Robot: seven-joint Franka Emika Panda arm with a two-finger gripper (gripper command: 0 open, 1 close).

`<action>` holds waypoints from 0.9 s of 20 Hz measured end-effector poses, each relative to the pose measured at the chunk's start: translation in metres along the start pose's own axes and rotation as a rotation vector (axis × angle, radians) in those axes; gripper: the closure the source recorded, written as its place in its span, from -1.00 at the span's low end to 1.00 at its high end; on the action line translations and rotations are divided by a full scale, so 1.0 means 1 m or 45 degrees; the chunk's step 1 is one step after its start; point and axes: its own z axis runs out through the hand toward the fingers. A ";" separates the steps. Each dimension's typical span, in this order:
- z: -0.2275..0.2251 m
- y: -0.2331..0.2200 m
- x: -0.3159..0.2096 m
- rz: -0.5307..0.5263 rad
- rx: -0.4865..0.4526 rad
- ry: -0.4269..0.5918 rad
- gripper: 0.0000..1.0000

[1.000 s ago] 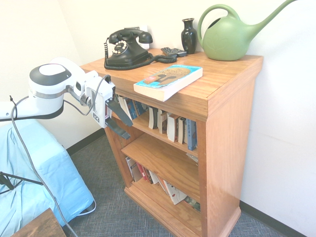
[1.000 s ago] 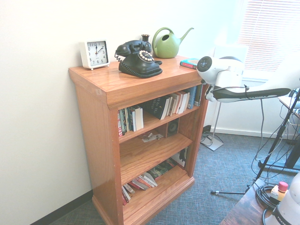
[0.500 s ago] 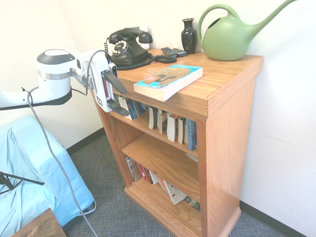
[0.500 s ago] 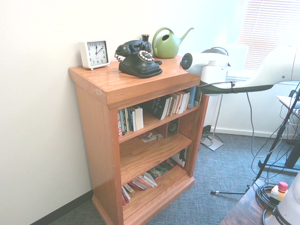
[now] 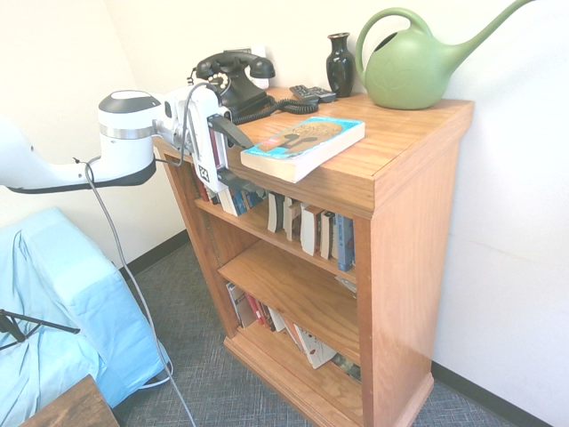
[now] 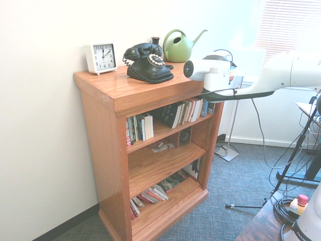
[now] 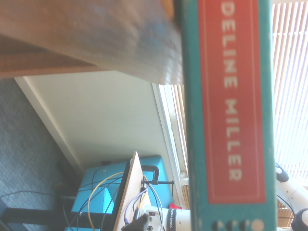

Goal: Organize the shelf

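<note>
Teal-edged, thick paperback book (image 5: 303, 149) overhangs the wooden bookcase's front edge (image 5: 347, 192), so the wide-open, empty claw (image 5: 248, 164) could knock it down by closing off-centre.

Lighting: bright, window blinds (image 6: 288, 37) glaring. Wrist view: shelf edge (image 7: 91, 33) blurred close to me; far wall washed pale.

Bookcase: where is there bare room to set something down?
The bookcase has bare top between the clock and the phone, and in front of them. The middle shelf is bare along its front. Crowded: the top shelf's row of books, and beside the blue paperback, where the gripper hovers.
</note>
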 end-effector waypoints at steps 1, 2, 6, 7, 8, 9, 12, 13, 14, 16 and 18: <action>-0.001 -0.003 0.001 -0.001 0.001 0.004 -1.00; -0.003 -0.006 0.002 -0.002 0.003 0.008 -1.00; 0.000 -0.012 0.008 0.010 -0.006 0.011 -1.00; 0.003 -0.012 0.010 0.016 -0.010 0.008 -1.00; 0.006 -0.011 0.012 0.022 -0.014 0.005 -1.00; 0.008 -0.010 0.015 0.028 -0.018 0.001 -1.00; 0.020 -0.009 0.020 0.043 -0.037 -0.014 -1.00; 0.025 -0.008 0.022 0.047 -0.045 -0.020 -1.00; 0.030 -0.008 0.024 0.050 -0.052 -0.026 -1.00; 0.039 -0.010 0.026 0.053 -0.060 -0.033 1.00; 0.042 -0.012 0.027 0.051 -0.062 -0.035 1.00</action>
